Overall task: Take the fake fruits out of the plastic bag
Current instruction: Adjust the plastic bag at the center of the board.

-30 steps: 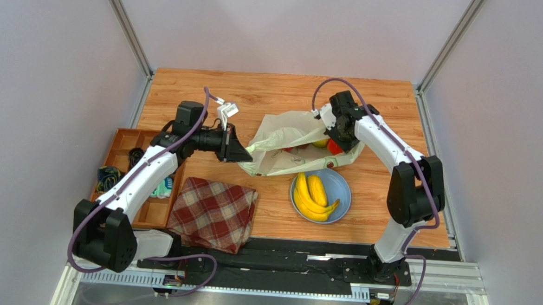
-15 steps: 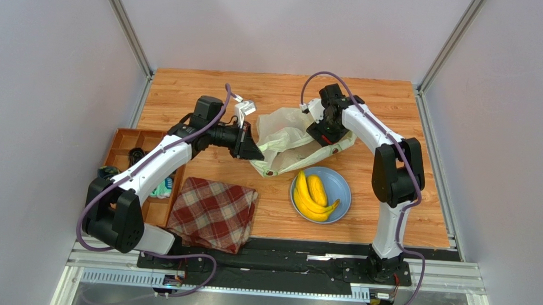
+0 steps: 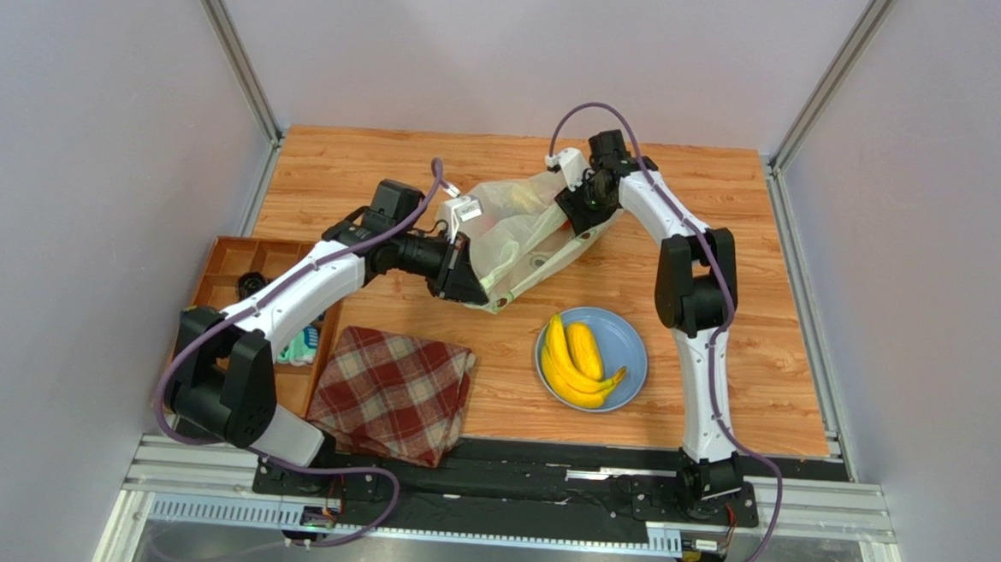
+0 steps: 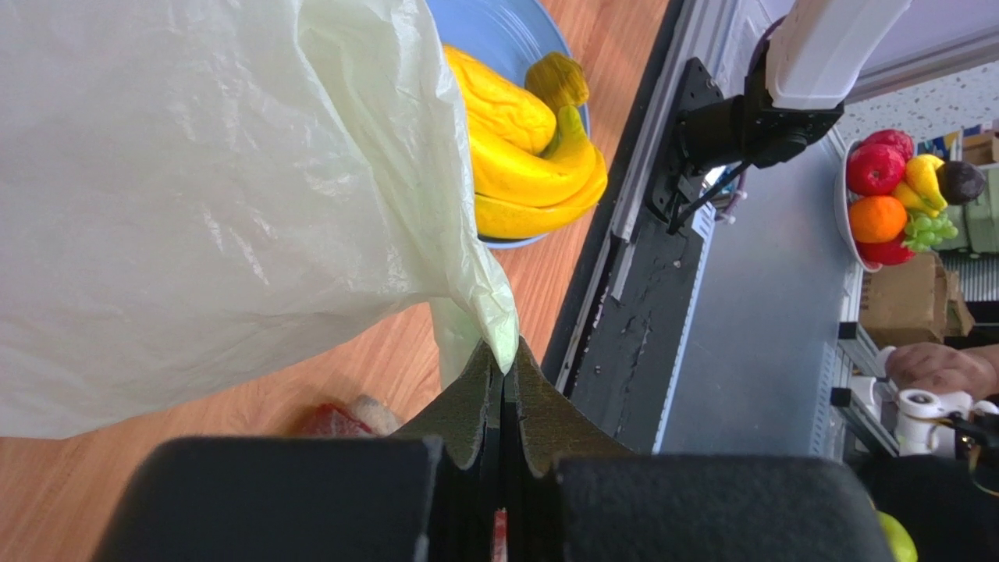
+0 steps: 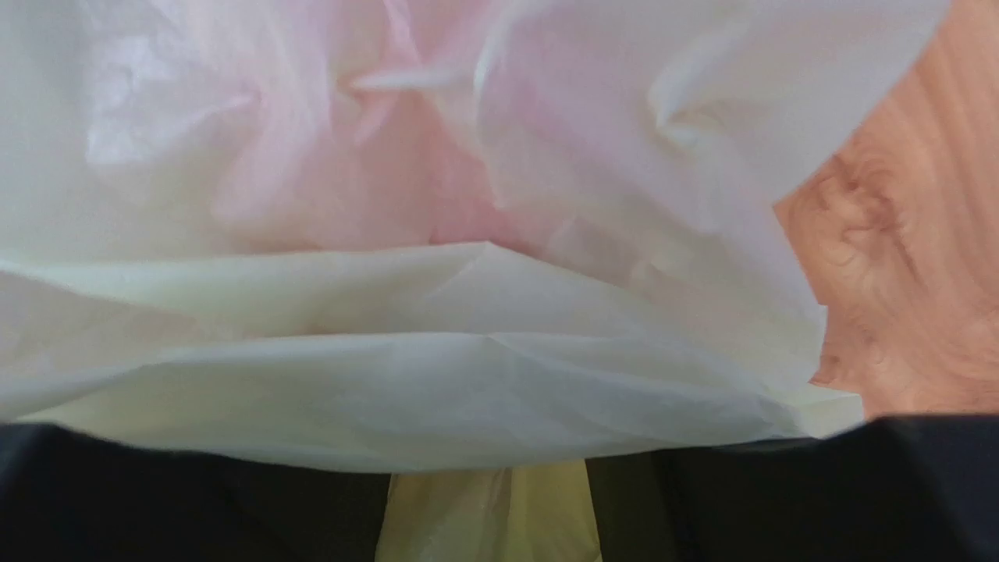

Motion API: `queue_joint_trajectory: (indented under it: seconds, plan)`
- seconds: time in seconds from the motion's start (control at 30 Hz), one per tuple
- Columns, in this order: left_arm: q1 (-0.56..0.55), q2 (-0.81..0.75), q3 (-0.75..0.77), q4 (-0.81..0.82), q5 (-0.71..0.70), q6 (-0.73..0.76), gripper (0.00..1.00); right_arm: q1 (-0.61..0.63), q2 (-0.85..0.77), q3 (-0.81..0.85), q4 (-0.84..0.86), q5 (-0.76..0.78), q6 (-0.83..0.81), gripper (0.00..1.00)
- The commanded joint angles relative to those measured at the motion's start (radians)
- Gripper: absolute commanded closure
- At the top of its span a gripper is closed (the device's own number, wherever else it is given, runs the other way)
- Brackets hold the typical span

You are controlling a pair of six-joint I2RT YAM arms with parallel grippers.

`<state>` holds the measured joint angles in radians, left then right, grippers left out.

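The pale yellow-green plastic bag [image 3: 521, 237] hangs bunched between both arms above the table's middle. My left gripper [image 3: 473, 284] is shut on the bag's lower edge [image 4: 498, 334], the film pinched at its tips [image 4: 504, 354]. My right gripper [image 3: 579, 211] sits against the bag's far right side. In the right wrist view the bag [image 5: 469, 386] drapes over the gripper [image 5: 487, 515], whose dark fingers [image 5: 176, 504] stand apart with film between them. A pinkish blur [image 5: 352, 176] shows through the plastic. A yellow banana bunch [image 3: 575, 358] lies on the blue plate [image 3: 629, 339].
A red plaid cloth [image 3: 391, 391] lies at the front left. Beside it a wooden compartment tray [image 3: 251, 281] holds small items at the left edge. The black rail [image 3: 522, 469] runs along the near edge.
My right gripper moved down and toward the back and centre, bunching the bag. The red fruit seen in the bag's mouth now barely shows from above. The right jaws went from shut to apart.
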<state>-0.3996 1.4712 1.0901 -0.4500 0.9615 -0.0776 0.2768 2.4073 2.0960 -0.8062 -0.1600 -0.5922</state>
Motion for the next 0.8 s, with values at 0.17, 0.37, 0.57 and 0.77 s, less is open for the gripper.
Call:
queue_joint_trajectory:
  seconds: [0.17, 0.37, 0.57, 0.77]
  plan:
    - [-0.018, 0.067, 0.111, -0.004, -0.04, 0.003, 1.0, -0.051, -0.366, -0.194, -0.017, -0.321, -0.02, 0.52]
    - [-0.018, 0.135, 0.215, 0.001, -0.038, -0.019, 1.0, -0.037, -0.58, -0.446, -0.074, -0.375, -0.023, 0.54]
    - [-0.018, 0.115, 0.241, 0.028, -0.009, -0.053, 1.0, -0.033, -0.633, -0.544, -0.036, -0.34, -0.04, 0.48]
    - [-0.018, 0.092, 0.283, 0.065, 0.059, -0.119, 1.0, -0.014, -0.423, -0.282, -0.125, -0.303, 0.084, 0.42]
